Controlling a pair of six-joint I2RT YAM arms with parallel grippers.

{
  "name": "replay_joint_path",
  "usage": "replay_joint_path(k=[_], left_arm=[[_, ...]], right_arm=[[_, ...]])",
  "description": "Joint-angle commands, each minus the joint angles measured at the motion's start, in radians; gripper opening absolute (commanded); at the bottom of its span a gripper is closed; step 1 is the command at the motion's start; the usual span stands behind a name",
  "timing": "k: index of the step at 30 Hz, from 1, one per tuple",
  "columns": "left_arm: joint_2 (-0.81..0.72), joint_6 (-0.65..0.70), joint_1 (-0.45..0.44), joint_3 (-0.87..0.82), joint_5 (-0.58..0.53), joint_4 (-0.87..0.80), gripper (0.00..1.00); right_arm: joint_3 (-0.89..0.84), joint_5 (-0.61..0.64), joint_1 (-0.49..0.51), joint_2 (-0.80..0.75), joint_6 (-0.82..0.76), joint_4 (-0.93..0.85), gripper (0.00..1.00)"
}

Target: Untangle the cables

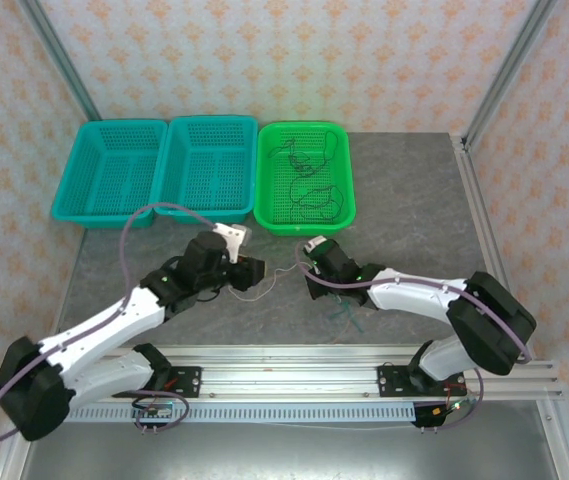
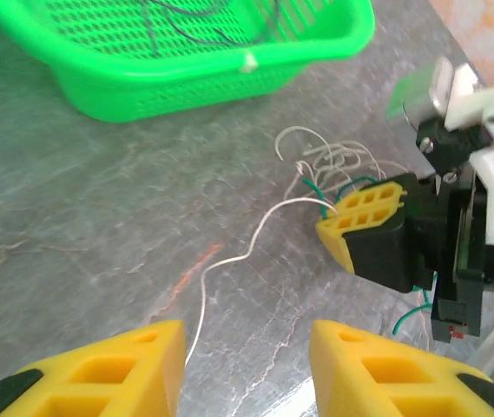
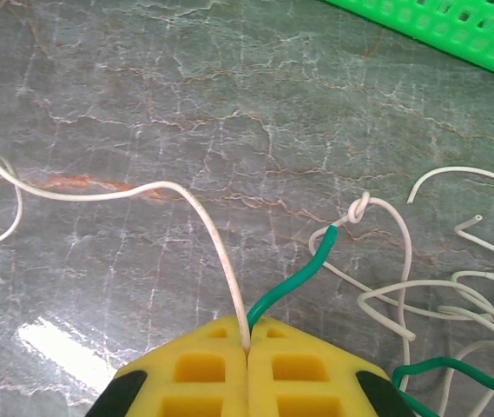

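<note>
While the right gripper (image 3: 247,343) has its jaws pressed together on a white cable (image 3: 186,195) and a green cable (image 3: 303,274), the left gripper (image 2: 247,356) has its jaws apart over that white cable. Both cables lie on the tabletop (image 3: 142,87) near the green basket (image 1: 304,225), tangled with more white loops (image 3: 455,295).

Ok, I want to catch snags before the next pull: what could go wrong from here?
The right tool is shut on both the white cable and the green cable, so a pull may drag them together instead of apart.
The small white loop at the green cable's tip could cinch tighter.
The left tool stands open, so nothing anchors the white cable there.
</note>
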Motion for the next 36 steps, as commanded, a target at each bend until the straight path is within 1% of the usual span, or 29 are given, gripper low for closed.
replay_joint_path(k=[1, 4, 6, 8, 9, 11, 13, 15, 16, 17, 19, 20, 21, 23, 25, 26, 27, 29, 31, 32, 34, 35, 36], left_arm=[[0.206, 0.148, -0.024, 0.036, 0.128, 0.174, 0.52], [0.325, 0.220, -0.031, 0.084, 0.162, 0.192, 0.62], [0.397, 0.266, -0.032, 0.116, 0.214, 0.210, 0.70], [0.468, 0.273, -0.037, 0.144, 0.260, 0.242, 0.77], [0.502, 0.272, -0.040, 0.157, 0.268, 0.250, 0.79], [0.554, 0.262, -0.050, 0.170, 0.259, 0.282, 0.78], [0.571, 0.227, -0.051, 0.154, 0.243, 0.344, 0.73], [0.583, 0.223, -0.052, 0.155, 0.240, 0.351, 0.71], [0.587, 0.223, -0.053, 0.154, 0.240, 0.348, 0.67], [0.590, 0.222, -0.053, 0.154, 0.235, 0.343, 0.55], [0.588, 0.221, -0.053, 0.155, 0.231, 0.324, 0.29], [0.577, 0.212, -0.052, 0.150, 0.222, 0.316, 0.07], [0.562, 0.204, -0.052, 0.143, 0.207, 0.313, 0.00], [0.504, 0.176, -0.051, 0.123, 0.142, 0.293, 0.00], [0.415, 0.129, -0.041, 0.093, 0.060, 0.274, 0.00], [0.356, 0.099, -0.028, 0.077, 0.032, 0.264, 0.00], [0.306, 0.070, -0.016, 0.064, 0.007, 0.253, 0.00], [0.177, 0.005, 0.014, 0.043, -0.083, 0.194, 0.00], [0.074, -0.056, 0.046, 0.037, -0.183, 0.103, 0.00], [0.023, -0.084, 0.070, 0.032, -0.212, 0.057, 0.00], [-0.053, -0.134, 0.132, 0.027, -0.232, -0.024, 0.00], [-0.081, -0.153, 0.166, 0.025, -0.229, -0.062, 0.00], [-0.103, -0.166, 0.193, 0.024, -0.226, -0.093, 0.00]], right_arm=[[-0.017, -0.057, -0.003, -0.032, -0.023, 0.017, 0.00], [-0.020, -0.096, -0.004, -0.043, -0.014, 0.013, 0.00], [-0.024, -0.116, -0.004, -0.051, -0.009, 0.012, 0.00], [-0.033, -0.134, -0.003, -0.062, -0.005, 0.022, 0.00], [-0.038, -0.142, -0.003, -0.067, -0.003, 0.029, 0.00], [-0.048, -0.145, -0.003, -0.084, 0.005, 0.043, 0.00], [-0.055, -0.128, -0.003, -0.101, 0.014, 0.045, 0.00], [-0.064, -0.112, -0.003, -0.119, 0.019, 0.043, 0.00], [-0.069, -0.108, -0.005, -0.126, 0.022, 0.046, 0.00], [-0.076, -0.099, -0.003, -0.134, 0.028, 0.050, 0.00], [-0.091, -0.060, -0.005, -0.152, 0.046, 0.060, 0.00], [-0.097, -0.027, -0.005, -0.162, 0.060, 0.061, 0.00], [-0.105, 0.007, -0.006, -0.171, 0.076, 0.060, 0.00], [-0.118, 0.068, -0.010, -0.187, 0.113, 0.053, 0.00], [-0.130, 0.157, -0.020, -0.196, 0.189, 0.027, 0.00], [-0.136, 0.215, -0.031, -0.199, 0.250, 0.000, 0.00], [-0.140, 0.246, -0.040, -0.199, 0.292, -0.016, 0.00], [-0.162, 0.312, -0.070, -0.200, 0.409, -0.055, 0.01], [-0.191, 0.349, -0.112, -0.202, 0.506, -0.082, 0.01], [-0.210, 0.375, -0.144, -0.203, 0.572, -0.104, 0.01], [-0.238, 0.387, -0.207, -0.213, 0.659, -0.136, 0.00], [-0.260, 0.347, -0.246, -0.221, 0.666, -0.118, 0.00], [-0.272, 0.329, -0.264, -0.232, 0.680, -0.099, 0.00]])
